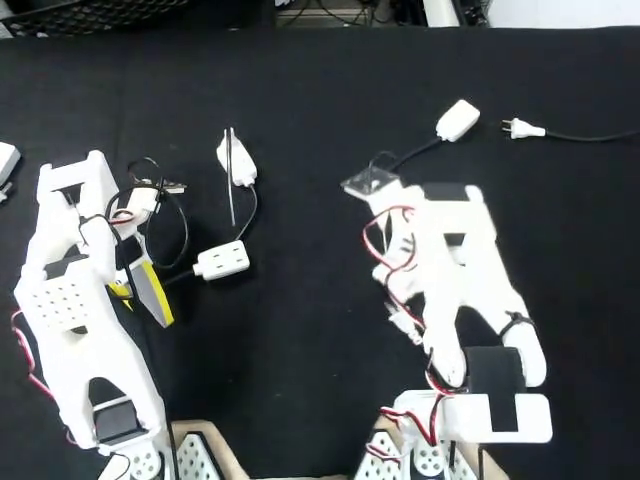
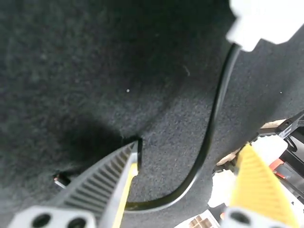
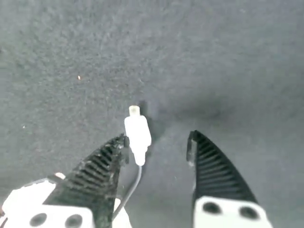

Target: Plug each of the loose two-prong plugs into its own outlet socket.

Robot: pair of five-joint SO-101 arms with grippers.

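High view: even overhead light, black cloth matte, white arm shells bright. Left wrist view: deep shadow at 8 o'clock, outlet socket glaring at 1 o'clock. Right wrist view: soft central shadow.

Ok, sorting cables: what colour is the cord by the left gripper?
Black; the cord shows best in the left wrist view.

Left gripper agape, black cable, white block

On the bench, a socket block lies left of centre, with an adapter just above it in the frame. At the upper right, a plug lies just right of another socket, not touching it.
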